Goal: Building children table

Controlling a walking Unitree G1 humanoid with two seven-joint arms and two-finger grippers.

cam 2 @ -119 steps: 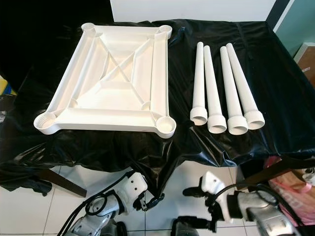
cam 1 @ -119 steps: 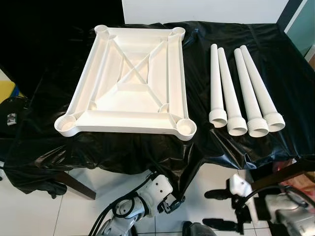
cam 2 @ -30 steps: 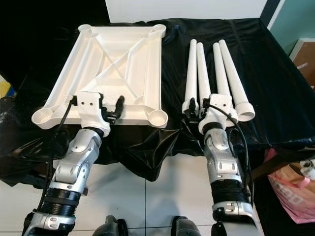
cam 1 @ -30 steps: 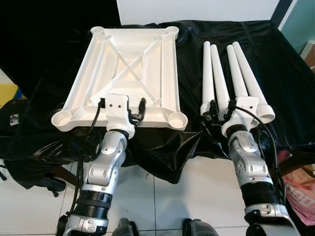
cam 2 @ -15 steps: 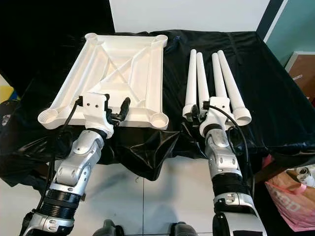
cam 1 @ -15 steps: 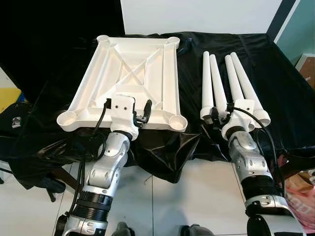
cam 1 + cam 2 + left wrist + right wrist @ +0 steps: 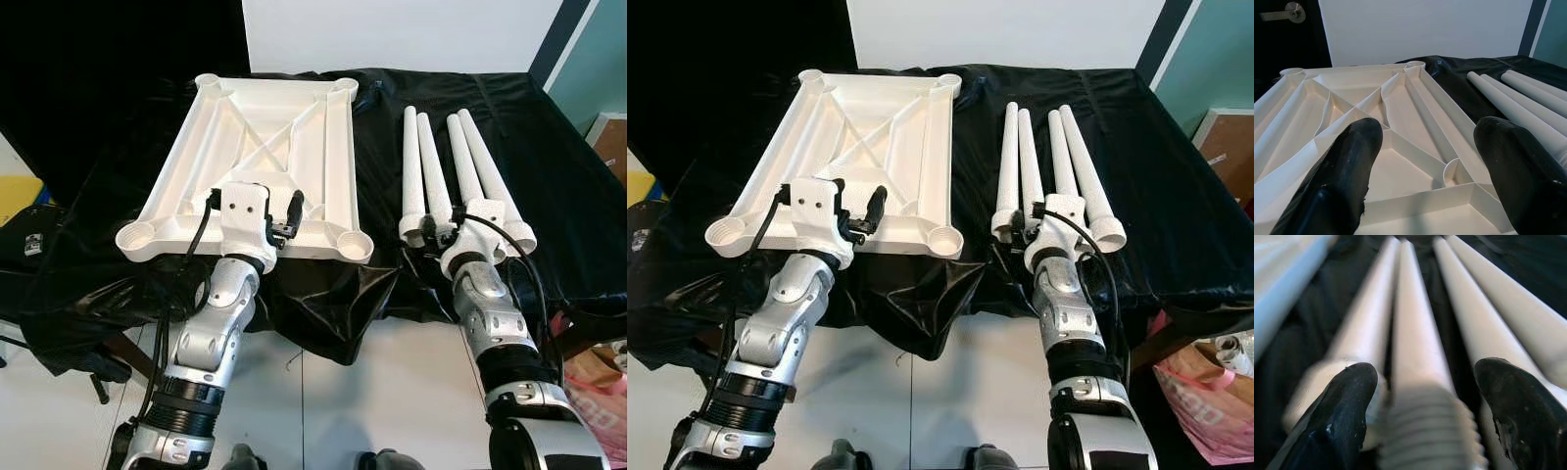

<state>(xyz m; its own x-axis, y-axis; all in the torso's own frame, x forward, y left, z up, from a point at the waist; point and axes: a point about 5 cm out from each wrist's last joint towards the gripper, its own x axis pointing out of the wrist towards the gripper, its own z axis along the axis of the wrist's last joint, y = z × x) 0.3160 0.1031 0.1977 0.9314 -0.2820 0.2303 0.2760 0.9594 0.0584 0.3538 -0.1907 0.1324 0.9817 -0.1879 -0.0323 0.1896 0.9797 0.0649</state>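
A white plastic table top lies upside down on the black-covered table, with a round socket at each corner. To its right, several white tapered legs lie side by side, threaded ends toward me. My left gripper hovers open over the top's near edge, its fingers spread above the ribbed underside. My right gripper is open at the legs' threaded ends. In the right wrist view its fingertips straddle the second leg from the left, apart from it.
A crinkled black plastic sheet covers the table and hangs over its front edge. White tiled floor lies below. A pink bag sits on the floor at the right, a dark bag at the left.
Both arms have risen from below the table's edge to the table. The left gripper now sits over the top's near edge, the right at the legs' ends. The camera has shifted slightly.
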